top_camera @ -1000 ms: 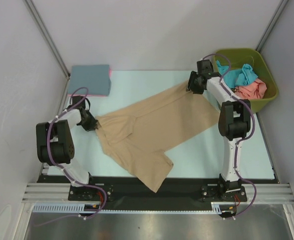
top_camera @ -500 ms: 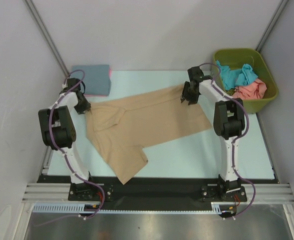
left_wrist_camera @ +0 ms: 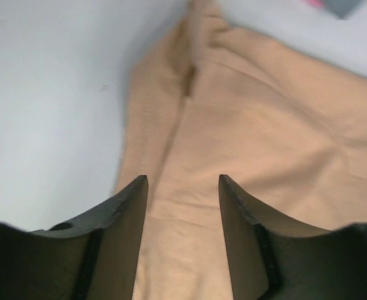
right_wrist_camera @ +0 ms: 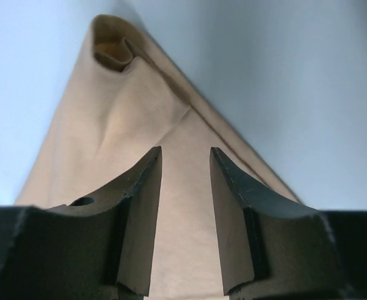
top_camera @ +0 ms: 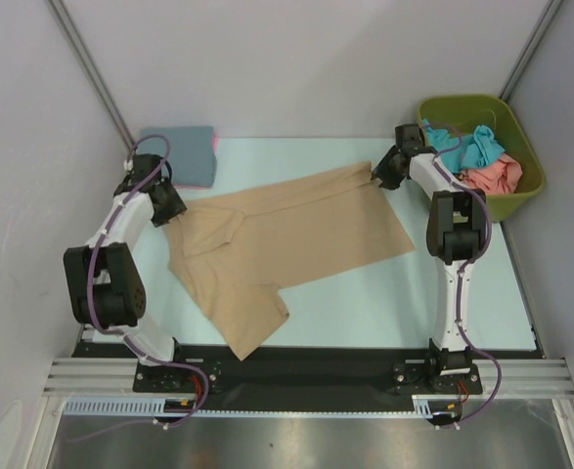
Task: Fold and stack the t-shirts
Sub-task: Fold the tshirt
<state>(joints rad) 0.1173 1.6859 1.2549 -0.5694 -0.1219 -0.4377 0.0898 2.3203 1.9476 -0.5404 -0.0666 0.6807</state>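
Since the tan shirt (top_camera: 296,234) is the one being worked on, I'll start there. In the top view it lies spread out over the middle of the table (top_camera: 463,293), running from left of centre up toward the upper right. One sleeve pokes down toward the lower middle of the frame, and it's mostly flat with some creases near its left end.

The left gripper (top_camera: 172,210) sits right at that left end. In its wrist view the left gripper (left_wrist_camera: 183,178) is released: both fingers (left_wrist_camera: 127,237) stand apart, and the tan cloth shows in the gap, lying below them and not pinched.

The right gripper (top_camera: 376,178) is at the shirt's far corner, upper right of centre. It's the same story in its wrist view. The right gripper (right_wrist_camera: 184,150) has its jaws apart above the cloth, with nothing grasped, and a curled corner of the shirt sits at the upper left of that frame.

Further out, a folded blue shirt (top_camera: 177,154) sits in the upper left on top of a pink shirt (top_camera: 214,147), of which only an edge peeks out. The bin (top_camera: 463,100) in the upper right holds a teal shirt (top_camera: 463,147) and a salmon shirt (top_camera: 490,176), both crumpled.
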